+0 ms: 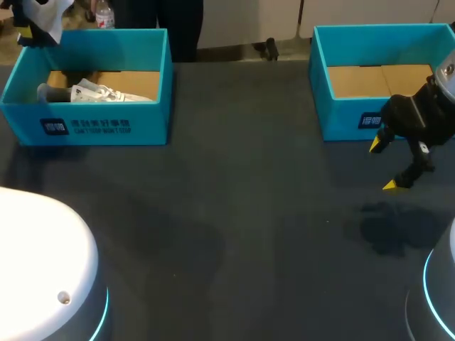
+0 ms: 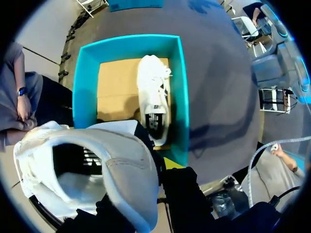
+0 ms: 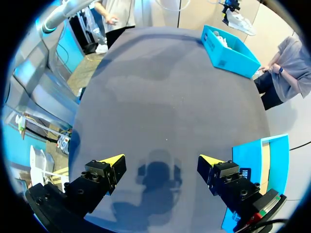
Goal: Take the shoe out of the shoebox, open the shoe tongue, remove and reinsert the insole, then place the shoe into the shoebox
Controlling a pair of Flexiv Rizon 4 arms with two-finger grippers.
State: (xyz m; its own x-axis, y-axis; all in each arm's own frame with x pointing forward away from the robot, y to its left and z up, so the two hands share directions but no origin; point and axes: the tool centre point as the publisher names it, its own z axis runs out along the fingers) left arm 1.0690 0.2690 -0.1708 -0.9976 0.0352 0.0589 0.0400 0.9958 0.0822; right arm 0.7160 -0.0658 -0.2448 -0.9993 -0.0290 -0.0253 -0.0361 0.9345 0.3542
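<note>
table [image 1: 234,234]: dark grey, matt | shoebox [image 1: 149,121]: smooth teal card, raw brown cardboard floor | shoe [image 2: 121,170] above shoebox: white, smooth leather-like, slight sheen | right gripper [image 3: 162,160]: matt black plastic

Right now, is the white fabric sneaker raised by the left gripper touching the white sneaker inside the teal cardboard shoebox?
Apart. The head view shows the shoebox wall between the raised sneaker and the boxed sneaker.

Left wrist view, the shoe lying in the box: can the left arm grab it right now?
Probably not yet. The left gripper is shut on another white shoe, held above the shoebox. The shoe lying inside is uncovered, so only the full gripper stands in the way.
</note>
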